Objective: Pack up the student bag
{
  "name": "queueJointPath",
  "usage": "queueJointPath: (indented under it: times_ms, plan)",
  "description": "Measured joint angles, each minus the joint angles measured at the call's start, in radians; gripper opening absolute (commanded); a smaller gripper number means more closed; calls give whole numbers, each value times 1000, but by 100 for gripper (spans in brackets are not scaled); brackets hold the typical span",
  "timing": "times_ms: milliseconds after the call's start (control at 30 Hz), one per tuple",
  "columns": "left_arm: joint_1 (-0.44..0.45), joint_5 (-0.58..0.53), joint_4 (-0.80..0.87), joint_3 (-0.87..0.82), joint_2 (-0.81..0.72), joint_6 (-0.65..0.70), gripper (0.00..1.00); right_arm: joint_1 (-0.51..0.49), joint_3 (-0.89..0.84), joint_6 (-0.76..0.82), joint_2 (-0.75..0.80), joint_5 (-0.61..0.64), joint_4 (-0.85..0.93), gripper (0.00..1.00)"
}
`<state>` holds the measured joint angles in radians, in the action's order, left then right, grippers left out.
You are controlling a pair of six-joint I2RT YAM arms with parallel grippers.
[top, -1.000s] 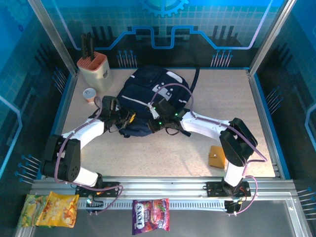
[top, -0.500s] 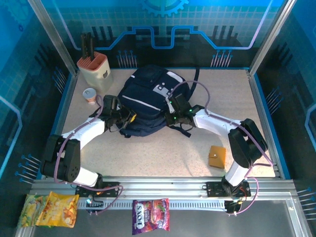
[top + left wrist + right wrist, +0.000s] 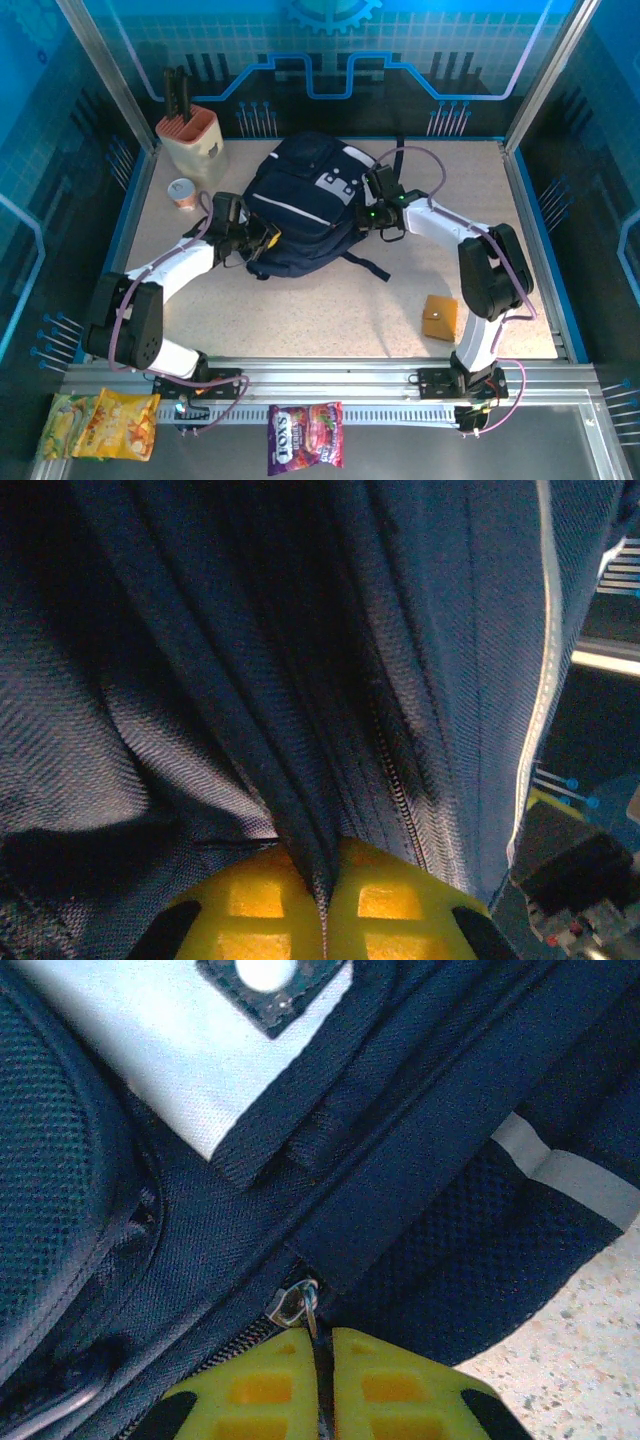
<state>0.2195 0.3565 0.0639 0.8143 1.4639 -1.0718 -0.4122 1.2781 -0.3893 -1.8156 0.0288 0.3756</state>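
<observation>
The student bag (image 3: pixel 300 190), a dark navy backpack with a thin pale stripe, lies in the middle of the table. At its lower left edge my left gripper (image 3: pixel 266 238) is shut on it. In the left wrist view the yellow fingers (image 3: pixel 250 905) pinch a fold of the navy fabric (image 3: pixel 200 680) beside a zipper line (image 3: pixel 395 780). My right gripper (image 3: pixel 366 206) sits against the bag's right side. The right wrist view shows this gripper (image 3: pixel 325 1370) opening at the metal zipper pull (image 3: pixel 296 1303), under a grey patch (image 3: pixel 190 1050).
A knife block (image 3: pixel 190 135) and a small cup (image 3: pixel 181 191) stand at the back left. A tan wallet (image 3: pixel 437 318) lies on the table at the right front. Snack packets (image 3: pixel 305 435) (image 3: pixel 100 425) lie in front of the rail. A black strap (image 3: pixel 368 266) trails from the bag.
My right gripper has travelled from the bag's near edge up along its right side, with the zipper pull in it. The bag has kept about the same shape. The left gripper has stayed put.
</observation>
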Motion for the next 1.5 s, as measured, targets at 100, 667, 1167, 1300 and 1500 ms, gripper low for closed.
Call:
queueJointPath:
  times_ms: [100, 667, 1167, 1300, 1500]
  plan:
    - [17, 3, -1, 15, 16, 8, 0, 33, -6, -16, 6, -23, 13, 23]
    - [60, -4, -2, 47, 95, 4, 13, 65, -175, -200, 190, -302, -208, 74]
    - [72, 9, -2, 48, 109, 6, 26, 8, -74, -247, 22, -389, -240, 78]
    - [72, 15, -1, 50, 110, 9, 31, -3, -74, -229, 22, -422, -235, 77]
    - [72, 18, 12, 68, 122, 9, 37, -8, -139, -166, 71, -493, -233, 75]
